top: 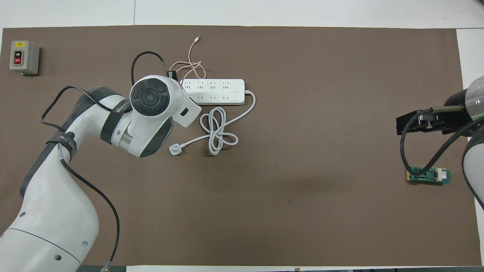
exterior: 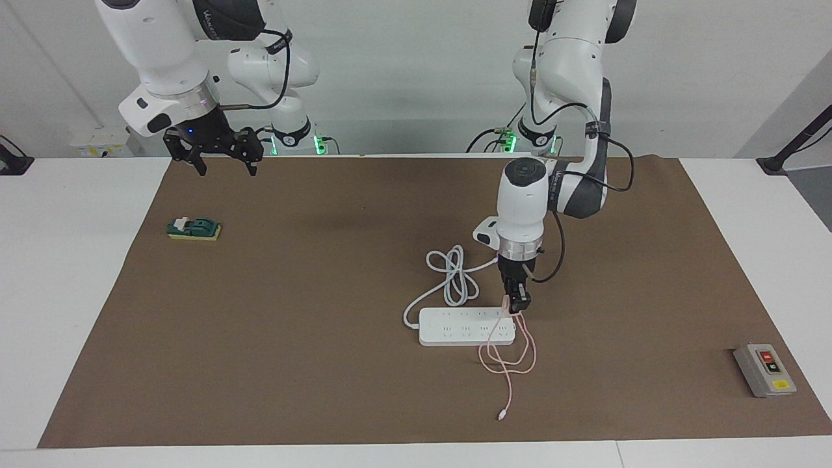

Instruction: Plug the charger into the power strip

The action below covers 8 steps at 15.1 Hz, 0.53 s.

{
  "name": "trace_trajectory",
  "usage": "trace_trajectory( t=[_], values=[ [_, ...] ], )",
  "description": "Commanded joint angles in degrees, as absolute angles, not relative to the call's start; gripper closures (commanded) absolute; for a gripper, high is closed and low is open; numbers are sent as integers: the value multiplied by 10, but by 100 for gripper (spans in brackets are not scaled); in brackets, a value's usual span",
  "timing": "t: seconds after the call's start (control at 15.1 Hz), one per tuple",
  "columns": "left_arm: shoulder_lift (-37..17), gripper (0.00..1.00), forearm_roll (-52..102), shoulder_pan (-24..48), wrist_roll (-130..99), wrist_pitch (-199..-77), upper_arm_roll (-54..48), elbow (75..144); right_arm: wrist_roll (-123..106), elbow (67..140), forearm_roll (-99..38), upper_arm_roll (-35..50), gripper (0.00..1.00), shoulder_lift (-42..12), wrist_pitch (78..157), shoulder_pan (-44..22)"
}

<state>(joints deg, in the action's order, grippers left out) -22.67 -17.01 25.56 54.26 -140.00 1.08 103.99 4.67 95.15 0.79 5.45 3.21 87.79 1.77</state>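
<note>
The power strip (exterior: 467,326) (top: 213,91) lies flat on the brown mat, its thick white cord (exterior: 452,276) (top: 217,130) coiled on the side nearer the robots. My left gripper (exterior: 517,307) points straight down over the strip's end toward the left arm's side, shut on the small pink charger (exterior: 507,303). The charger's thin pink cable (exterior: 510,356) (top: 189,67) loops off the strip and ends in a white connector (exterior: 502,415) (top: 196,38). In the overhead view the left wrist hides the charger. My right gripper (exterior: 226,170) (top: 406,124) hangs open and empty, waiting above the right arm's end of the mat.
A grey box with red and yellow buttons (exterior: 765,369) (top: 24,57) sits at the left arm's end of the mat. A small green and yellow part (exterior: 194,229) (top: 428,175) lies under the right arm. The strip's white three-pin plug (top: 174,150) rests beside the coil.
</note>
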Motion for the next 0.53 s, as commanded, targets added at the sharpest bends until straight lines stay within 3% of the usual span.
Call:
trace_trajectory(
  t=[0.0,0.46],
  values=[
    [-218,100,-198,243,553,-1399,9,1051,36,959,-4,60,0,41,886,25],
    [-220,100,-192,243,521,-1407,3,1050,34,960,-4,60,0,41,875,33]
  ],
)
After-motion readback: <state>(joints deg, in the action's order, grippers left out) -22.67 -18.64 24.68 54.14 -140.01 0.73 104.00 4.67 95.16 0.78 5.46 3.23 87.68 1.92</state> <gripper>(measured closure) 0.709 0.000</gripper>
